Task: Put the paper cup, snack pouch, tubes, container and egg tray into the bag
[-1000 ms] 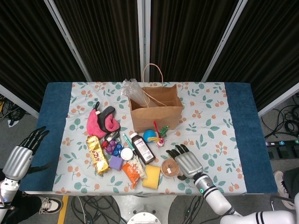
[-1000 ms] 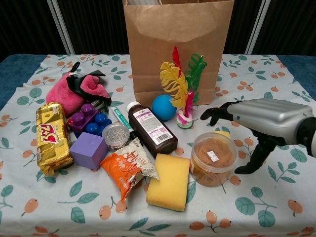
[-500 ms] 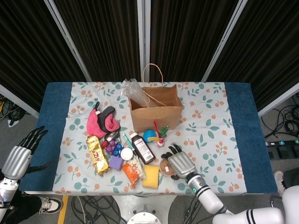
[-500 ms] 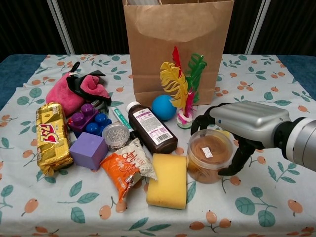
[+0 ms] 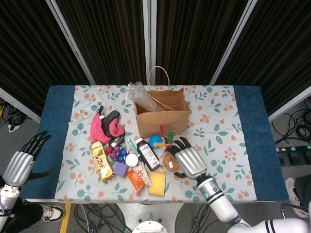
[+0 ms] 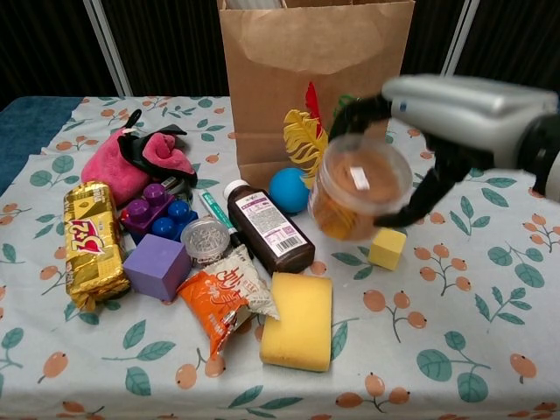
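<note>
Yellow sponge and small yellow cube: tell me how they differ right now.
The yellow sponge is a large flat slab; the small yellow cube is far smaller and blocky. The sponge lies against the orange snack pouch; the cube stands alone, below the container lifted in the right hand. Both are yellow and rest on the tablecloth.

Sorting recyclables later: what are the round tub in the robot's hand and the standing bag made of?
Round clear tub, held by the right hand: likely glossy plastic, its brownish contents showing through. Brown standing bag: matte kraft paper, by its creases and folds.
</note>
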You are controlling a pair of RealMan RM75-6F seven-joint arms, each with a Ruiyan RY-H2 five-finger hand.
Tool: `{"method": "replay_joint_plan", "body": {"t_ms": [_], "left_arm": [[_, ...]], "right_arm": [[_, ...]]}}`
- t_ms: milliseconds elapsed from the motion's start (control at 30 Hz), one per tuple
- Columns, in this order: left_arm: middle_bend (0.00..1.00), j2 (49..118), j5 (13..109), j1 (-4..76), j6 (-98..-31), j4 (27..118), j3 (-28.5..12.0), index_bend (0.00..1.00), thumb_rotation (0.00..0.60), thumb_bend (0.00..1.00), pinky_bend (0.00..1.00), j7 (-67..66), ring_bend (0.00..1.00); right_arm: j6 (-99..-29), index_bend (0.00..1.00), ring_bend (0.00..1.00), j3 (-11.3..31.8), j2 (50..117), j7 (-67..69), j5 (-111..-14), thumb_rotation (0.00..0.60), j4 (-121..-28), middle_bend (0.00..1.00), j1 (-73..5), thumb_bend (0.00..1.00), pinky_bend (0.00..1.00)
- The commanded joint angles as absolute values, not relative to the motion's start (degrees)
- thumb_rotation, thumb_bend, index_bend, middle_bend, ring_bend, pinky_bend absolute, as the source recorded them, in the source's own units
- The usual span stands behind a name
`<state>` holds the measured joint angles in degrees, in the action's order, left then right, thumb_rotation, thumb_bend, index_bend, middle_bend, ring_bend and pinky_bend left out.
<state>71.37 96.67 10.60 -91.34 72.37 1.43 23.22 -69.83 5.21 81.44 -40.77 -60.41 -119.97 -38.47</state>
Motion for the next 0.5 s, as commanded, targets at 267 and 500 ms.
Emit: {"method": "replay_joint_plan", "body": {"t_ms": [267,500], "left_arm": [[0.14,71.9,97.6,11.0,-90.6,73.1,2.1,0.10,0.600,0.03,0.26,21.7,0.11],[0.14,71.5,97.5,11.1,-90.2,73.9,2.1,0.10,0.600,0.03,0.26,20.8,0.11]], "right_arm": [[-76.3,0.49,0.15,24.5,72.0,-40.5,-60.3,0.600,-126.5,0.41,-44.0,0.15,0.11],[-75.7,0.49,0.15,31.4,75.0,-38.3,-52.2,0.600,-115.6,0.41,-50.1,0.15,0.11]]}}
